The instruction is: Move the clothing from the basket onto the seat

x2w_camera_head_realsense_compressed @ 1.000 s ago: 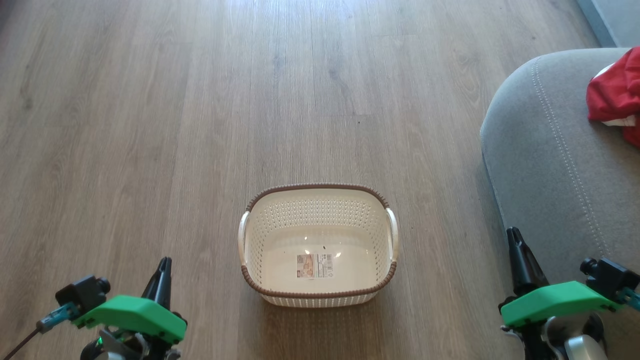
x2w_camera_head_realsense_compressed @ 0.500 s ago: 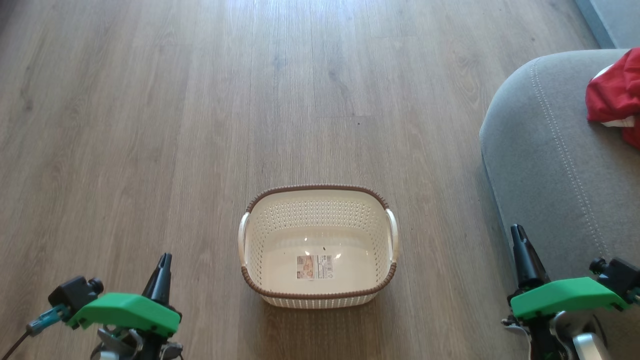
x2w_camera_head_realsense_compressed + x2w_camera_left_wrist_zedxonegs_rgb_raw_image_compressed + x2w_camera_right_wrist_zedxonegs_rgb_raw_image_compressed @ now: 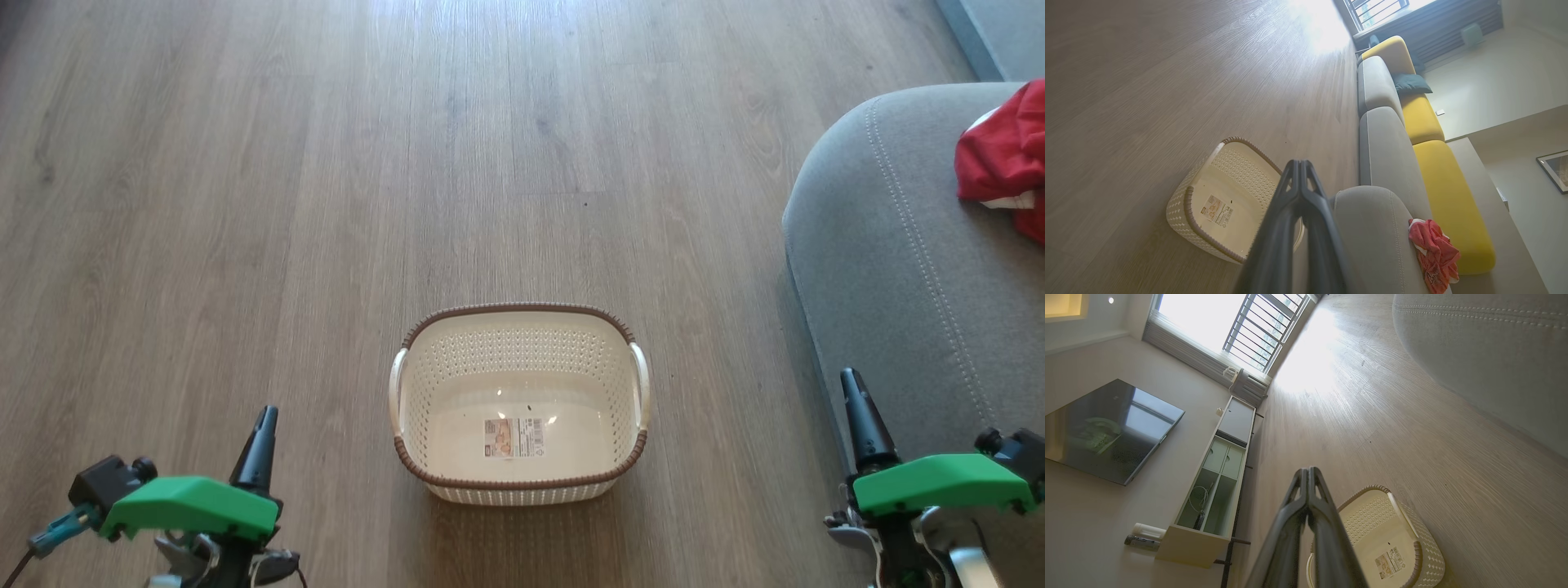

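1. Head view: The basket sits on the wood floor, right in front of the robot, so both arms can reach into it. There is nothing in it but the sticker on its bottom. The red clothes lie on top of the grey seat, far to the right, well apart from the basket. That is where they should go, so the job looks done. The left gripper is low at the left and the right gripper is low at the right, one on each side of the basket and touching nothing. It looks like a resting spot.

2. Left wrist view: The left gripper has its two dark fingers pressed together at the tips. Nothing is between them. Past them you see the basket on the floor and the clothes in a small heap on the seat.

3. Right wrist view: The right gripper also has its fingers pressed together and holds nothing. It hangs in the air above the floor. The basket is below it and the seat is off to the side.
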You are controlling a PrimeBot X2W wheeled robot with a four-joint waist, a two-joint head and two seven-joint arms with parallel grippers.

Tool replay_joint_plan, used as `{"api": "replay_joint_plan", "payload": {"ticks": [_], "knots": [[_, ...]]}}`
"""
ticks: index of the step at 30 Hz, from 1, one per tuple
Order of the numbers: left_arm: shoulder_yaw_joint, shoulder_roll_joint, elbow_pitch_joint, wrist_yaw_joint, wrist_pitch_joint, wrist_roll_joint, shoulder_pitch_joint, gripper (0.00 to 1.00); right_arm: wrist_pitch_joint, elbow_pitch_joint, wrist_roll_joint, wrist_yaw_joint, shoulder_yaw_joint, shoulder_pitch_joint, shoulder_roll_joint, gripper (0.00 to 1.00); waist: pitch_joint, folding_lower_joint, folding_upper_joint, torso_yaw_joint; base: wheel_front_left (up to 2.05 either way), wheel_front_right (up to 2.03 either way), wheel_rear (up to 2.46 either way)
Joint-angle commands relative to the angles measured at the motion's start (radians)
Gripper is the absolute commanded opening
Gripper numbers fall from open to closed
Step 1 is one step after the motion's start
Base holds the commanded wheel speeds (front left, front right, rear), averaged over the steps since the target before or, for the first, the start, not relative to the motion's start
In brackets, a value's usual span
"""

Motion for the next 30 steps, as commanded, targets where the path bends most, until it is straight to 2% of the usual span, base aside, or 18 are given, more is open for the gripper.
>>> {"api": "replay_joint_plan", "payload": {"ticks": [1, 30], "knots": [[0.034, 0.003, -0.035, -0.01, 0.004, -0.018, -0.054, 0.0, 0.005, -0.029, 0.024, 0.0, 0.008, -0.059, -0.012, 0.0, 0.0, 0.0, 0.0, 0.0, 0.0, 0.0, 0.0], [0.131, -0.05, -0.057, -0.066, 0.09, -0.297, -0.061, 0.0, 0.093, -0.023, 0.385, 0.0, -0.023, -0.081, -0.009, 0.0, -0.008, 0.0, 0.0, -0.001, 0.0, 0.0, 0.0]]}}
